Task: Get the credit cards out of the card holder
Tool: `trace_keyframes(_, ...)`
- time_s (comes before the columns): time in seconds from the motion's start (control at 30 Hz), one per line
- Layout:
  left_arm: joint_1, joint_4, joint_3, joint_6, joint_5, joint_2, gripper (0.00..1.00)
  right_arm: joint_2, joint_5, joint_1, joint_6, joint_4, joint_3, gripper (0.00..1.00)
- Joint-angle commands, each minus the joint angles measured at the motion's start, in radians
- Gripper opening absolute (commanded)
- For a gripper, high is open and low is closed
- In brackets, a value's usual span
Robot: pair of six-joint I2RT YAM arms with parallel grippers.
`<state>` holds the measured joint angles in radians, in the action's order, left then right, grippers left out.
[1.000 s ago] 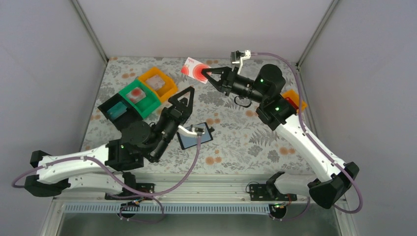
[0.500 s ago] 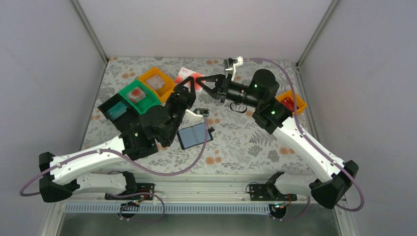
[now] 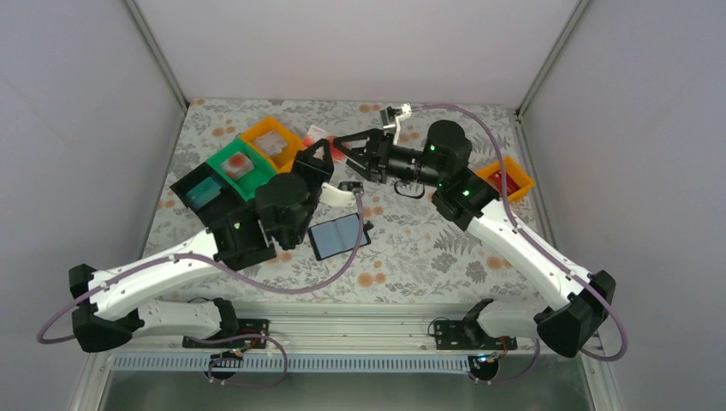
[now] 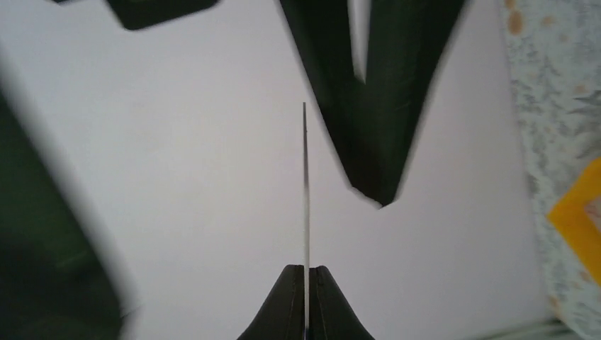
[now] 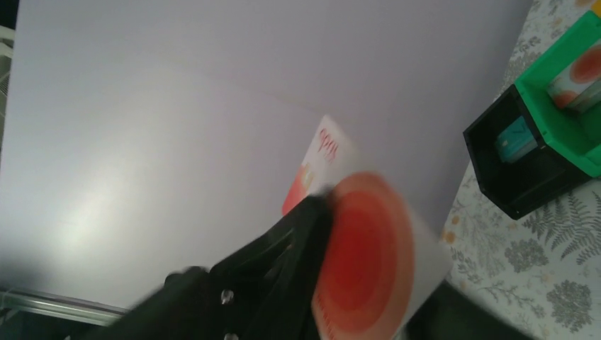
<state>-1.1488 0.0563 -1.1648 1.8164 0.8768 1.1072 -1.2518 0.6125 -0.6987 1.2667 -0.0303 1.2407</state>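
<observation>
1. Pale grey walls (image 3: 342,43) all round, and a bench (image 3: 411,248) under a flowered cloth.
2. Upper left of the overhead view: three trays packed side by side in a slanted row.
3. The orange tray (image 3: 295,151) sits farthest back and holds a pale card (image 3: 274,144) with reddish marks.
4. The green tray (image 5: 560,134) in the middle holds a pale card with a red spot (image 5: 577,74).
5. The black tray (image 5: 528,188) is nearest and has a bluish card (image 5: 515,139) lying inside.
6. At mid right, well apart from the row, a second orange tray (image 3: 520,175) has something red (image 3: 499,180) in it.
7. The card holder (image 3: 340,235) lies open at centre frame, flat on the cloth, glossy pale grey-blue pockets up, just beside the left arm's wrist.
8. The action is above it, upper centre, where both arms meet at one red-and-white card (image 5: 368,262) held up off the bench.
9. The left claw (image 4: 306,276) is pinched tight on the card's edge; its own camera sees the card as a thin upright line.
10. The right claw (image 3: 342,151) has its jaws parted, with one finger (image 5: 283,269) lying against the card's printed face.
</observation>
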Motion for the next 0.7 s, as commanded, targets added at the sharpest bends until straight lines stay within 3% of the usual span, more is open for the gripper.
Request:
trace_keyframes(0.0,0.080,0.379,-0.146,-0.324,0.024,0.066,0.02,-0.026,0.046,0.051,-0.127,0.028,0.044,0.88)
trace_keyframes(0.03,0.145,0.485,-0.211,-0.411,-0.010,0.095,0.02,-0.032,0.048,0.081,-0.168,0.038,0.053,0.98)
trace_keyframes(0.13,0.370,0.764,-0.402,-0.648,-0.146,0.199,0.02,-0.064,0.037,0.190,-0.334,0.153,0.117,0.99)
trace_keyframes(0.23,0.597,0.885,-0.455,-0.764,-0.293,0.295,0.02,-0.082,-0.009,0.269,-0.535,0.326,0.192,0.99)
trace_keyframes(0.37,0.842,0.884,-0.468,-0.831,-0.427,0.448,0.02,-0.021,-0.178,0.312,-0.695,0.418,0.182,0.99)
trace_keyframes(0.47,0.993,0.869,-0.545,-0.908,-0.546,0.565,0.02,0.043,-0.210,0.336,-0.767,0.415,0.142,0.99)
trace_keyframes(0.67,1.083,0.710,-0.433,-0.973,-0.620,0.640,0.02,0.083,-0.267,0.354,-0.863,0.466,0.141,0.99)
